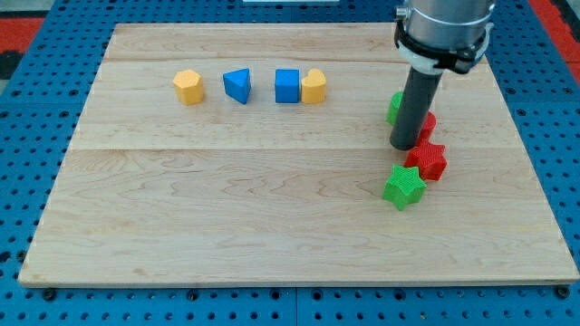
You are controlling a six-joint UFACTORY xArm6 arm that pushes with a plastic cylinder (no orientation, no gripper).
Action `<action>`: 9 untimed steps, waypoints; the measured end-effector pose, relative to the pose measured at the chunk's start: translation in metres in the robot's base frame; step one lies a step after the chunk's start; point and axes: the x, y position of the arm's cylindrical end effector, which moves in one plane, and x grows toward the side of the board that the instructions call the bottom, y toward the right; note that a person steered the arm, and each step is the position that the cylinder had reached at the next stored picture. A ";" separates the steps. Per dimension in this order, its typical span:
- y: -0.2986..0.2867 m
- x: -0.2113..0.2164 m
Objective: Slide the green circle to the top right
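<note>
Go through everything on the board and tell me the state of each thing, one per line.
My tip: down among the right-hand cluster.
Green circle: mostly hidden behind the rod, at its left.
Red block: partly hidden, right of the rod.
Red star: flat, unobstructed.
Green star: flat, beside red star.
Blue cube: touching the yellow block.
Blue triangle: alone.
Yellow hexagon: alone.

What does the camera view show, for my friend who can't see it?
My tip rests at the board's right, among a partly hidden green block, a red block, a red star and a green star. Two yellow and two blue blocks line the top.
</note>
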 end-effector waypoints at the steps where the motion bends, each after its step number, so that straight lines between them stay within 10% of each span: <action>1: 0.000 -0.023; 9: 0.022 -0.078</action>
